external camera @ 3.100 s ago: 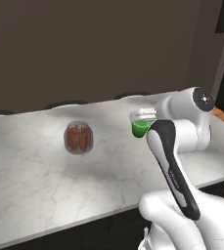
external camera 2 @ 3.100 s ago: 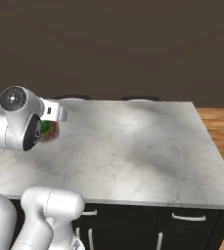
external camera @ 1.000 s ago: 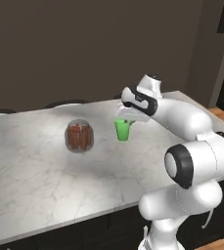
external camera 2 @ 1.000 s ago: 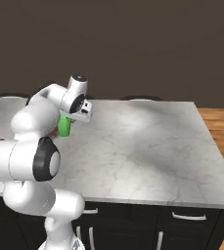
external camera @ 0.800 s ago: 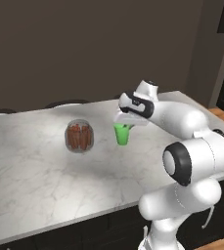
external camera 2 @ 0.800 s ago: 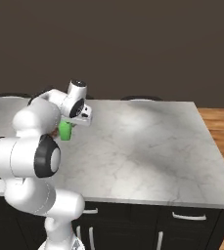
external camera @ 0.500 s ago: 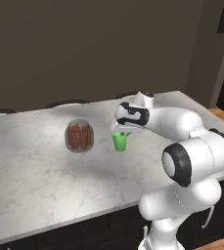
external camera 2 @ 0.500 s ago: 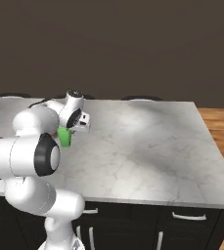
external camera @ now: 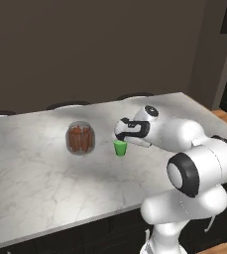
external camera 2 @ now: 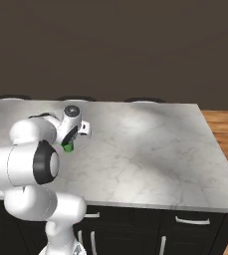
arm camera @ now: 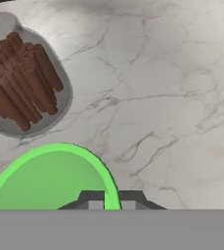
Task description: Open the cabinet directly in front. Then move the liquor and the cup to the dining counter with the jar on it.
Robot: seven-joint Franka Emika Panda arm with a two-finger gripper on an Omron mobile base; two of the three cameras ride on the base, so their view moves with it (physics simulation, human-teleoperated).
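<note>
The bright green cup hangs from my gripper, which is shut on its rim, low over the white-grey marble dining counter. Whether the cup's base touches the marble I cannot tell. In the hand view the cup fills the lower left, its rim pinched by the gripper. The squat brownish jar stands a short way left of the cup, apart from it, and sits at the upper left of the hand view as the jar. From the right base the cup peeks out under my gripper. The liquor and the cabinet are out of view.
The marble top stretches wide to the right of the cup. Near-black base cabinets with pale handles run below its front edge. Dark chair backs line the far side, and wooden floor lies beyond the right end.
My arm has carried the cup down and farther out, from well above the counter to just over it beside the jar. The jar has not moved.
</note>
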